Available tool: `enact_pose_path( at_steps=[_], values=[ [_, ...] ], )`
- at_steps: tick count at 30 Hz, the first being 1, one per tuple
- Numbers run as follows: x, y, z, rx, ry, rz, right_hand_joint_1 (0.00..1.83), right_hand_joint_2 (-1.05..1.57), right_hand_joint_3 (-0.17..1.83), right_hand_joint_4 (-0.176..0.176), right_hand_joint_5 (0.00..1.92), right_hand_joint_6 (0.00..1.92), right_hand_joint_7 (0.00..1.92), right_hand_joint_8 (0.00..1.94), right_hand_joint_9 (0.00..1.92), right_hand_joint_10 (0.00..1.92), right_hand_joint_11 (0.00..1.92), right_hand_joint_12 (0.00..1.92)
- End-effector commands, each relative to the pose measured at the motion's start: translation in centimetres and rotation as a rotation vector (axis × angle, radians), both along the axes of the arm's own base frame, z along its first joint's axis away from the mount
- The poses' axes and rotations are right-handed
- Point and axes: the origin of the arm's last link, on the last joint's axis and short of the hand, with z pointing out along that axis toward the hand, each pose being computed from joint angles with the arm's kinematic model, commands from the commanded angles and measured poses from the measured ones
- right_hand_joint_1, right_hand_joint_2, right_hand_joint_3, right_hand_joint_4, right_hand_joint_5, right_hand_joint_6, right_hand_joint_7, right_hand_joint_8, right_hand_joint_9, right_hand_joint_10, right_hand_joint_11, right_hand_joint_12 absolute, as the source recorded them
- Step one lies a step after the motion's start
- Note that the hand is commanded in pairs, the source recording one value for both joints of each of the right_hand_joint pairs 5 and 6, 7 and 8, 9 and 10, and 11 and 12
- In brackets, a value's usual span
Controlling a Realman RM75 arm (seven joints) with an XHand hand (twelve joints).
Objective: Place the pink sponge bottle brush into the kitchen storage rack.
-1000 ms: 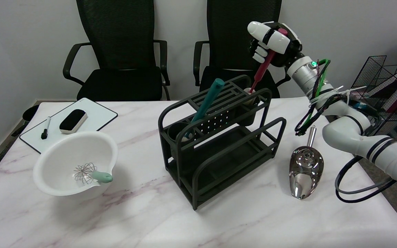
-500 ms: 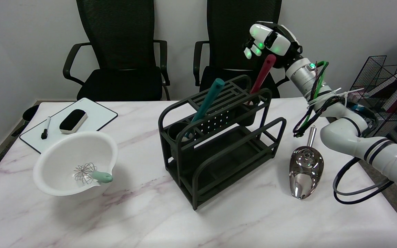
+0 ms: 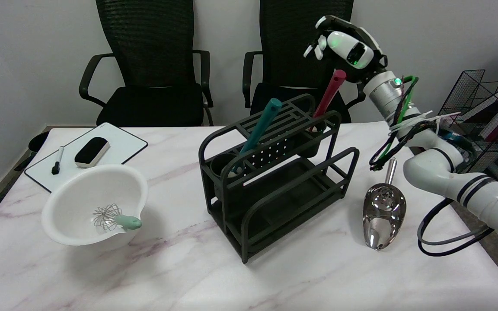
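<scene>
Your right hand (image 3: 347, 45) hangs just above the brush (image 3: 327, 96), fingers spread and empty; its handle leans up-right from the rack's (image 3: 275, 172) far right cup.

White marbled table (image 3: 301, 276). Black rack (image 3: 275, 181) stands near the middle, set at an angle to the edges. Left of it, well apart: white bowl (image 3: 95, 205), tilted. Beyond the bowl at the far left corner: whiteboard (image 3: 87, 153), lying flat, one corner over the table edge. Right of the rack, near but not touching: steel scoop (image 3: 383, 214), handle toward the far side, mouth toward the near edge.
</scene>
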Motion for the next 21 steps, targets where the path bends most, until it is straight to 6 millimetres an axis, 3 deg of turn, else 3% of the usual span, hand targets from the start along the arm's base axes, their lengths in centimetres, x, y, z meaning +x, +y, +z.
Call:
enact_pose_path(
  at_steps=[1,3,6,13,16,21],
  values=[
    [-1.1,4.8,6.4,-0.168,0.000,0.103,1.20,-0.10,1.30,0.000,0.70,0.70,1.16,1.16,1.16,1.16,0.99,0.99],
    [-2.6,6.2,7.6,-0.203,-0.001,0.083,1.22,-0.08,1.22,0.000,0.48,0.48,1.00,1.00,0.87,0.87,0.83,0.83],
    [-4.3,7.8,8.5,-0.233,-0.005,0.054,1.24,-0.03,1.22,0.000,0.41,0.41,0.86,0.86,0.68,0.68,0.72,0.72],
    [-8.3,12.5,10.7,-0.313,0.005,0.017,1.20,0.09,1.21,0.000,0.50,0.50,0.83,0.83,0.67,0.67,0.73,0.73],
    [-10.0,15.0,11.8,-0.386,0.000,0.035,1.18,0.19,1.11,0.000,0.63,0.63,0.99,0.99,0.76,0.76,0.75,0.75],
    [-12.4,20.2,13.8,-0.582,-0.075,0.132,1.14,0.27,1.04,0.000,0.81,0.81,1.10,1.10,0.83,0.83,0.78,0.78]
  ],
)
